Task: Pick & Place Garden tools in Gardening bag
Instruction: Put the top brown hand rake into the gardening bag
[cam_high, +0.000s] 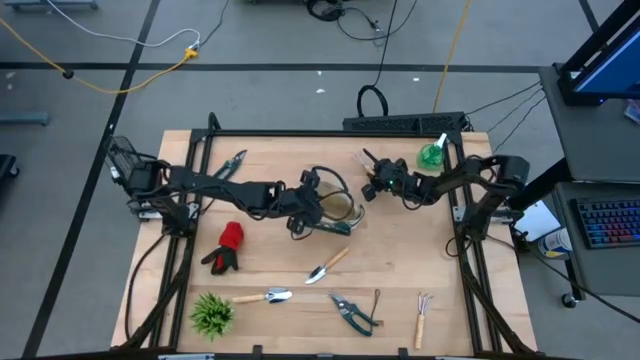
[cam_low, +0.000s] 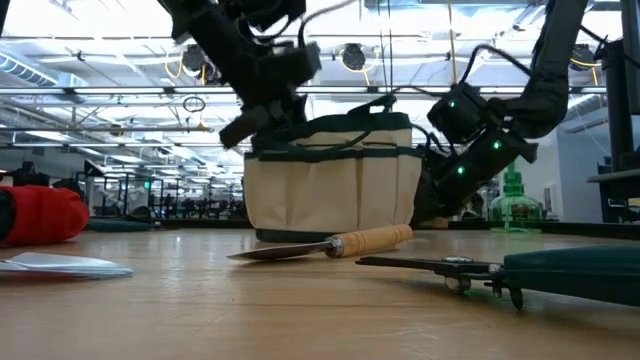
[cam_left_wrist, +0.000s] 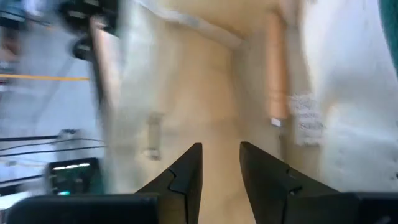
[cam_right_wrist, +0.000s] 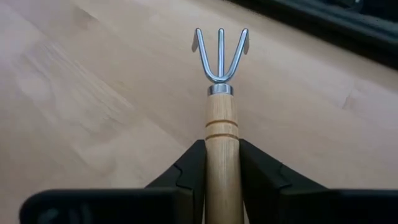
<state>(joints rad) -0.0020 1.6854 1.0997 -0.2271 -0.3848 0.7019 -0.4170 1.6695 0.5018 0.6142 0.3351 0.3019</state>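
Observation:
The cream gardening bag (cam_high: 340, 210) (cam_low: 330, 180) stands upright on its base mid-table. My left gripper (cam_high: 300, 215) (cam_left_wrist: 221, 149) hovers open at the bag's left end, nothing between its fingers. To the right of the bag my right gripper (cam_high: 378, 182) (cam_right_wrist: 222, 146) is shut on a wooden-handled hand fork (cam_right_wrist: 221, 93). Lying flat on the table are a trowel (cam_high: 327, 266) (cam_low: 320, 245), a second trowel (cam_high: 262, 297), green pruners (cam_high: 352, 310), a small rake (cam_high: 422, 318), a red-and-black glove (cam_high: 227, 247) and more pruners (cam_high: 232, 165). A green spray bottle (cam_high: 432, 153) stands far right. My right gripper pinches the fork's wooden handle (cam_right_wrist: 222, 124) between its two fingers, one on each side. The fingers come from the table's right, slanting down, and lie along the handle. The metal tines (cam_right_wrist: 221, 56) stick out ahead of the fingertips; whether they touch the table I cannot tell.
A spiky green plant (cam_high: 212, 313) sits at the near left corner. A black frame (cam_high: 400, 123) runs along the table's far edge and down both sides. A trowel lies between the bag and the near row of tools.

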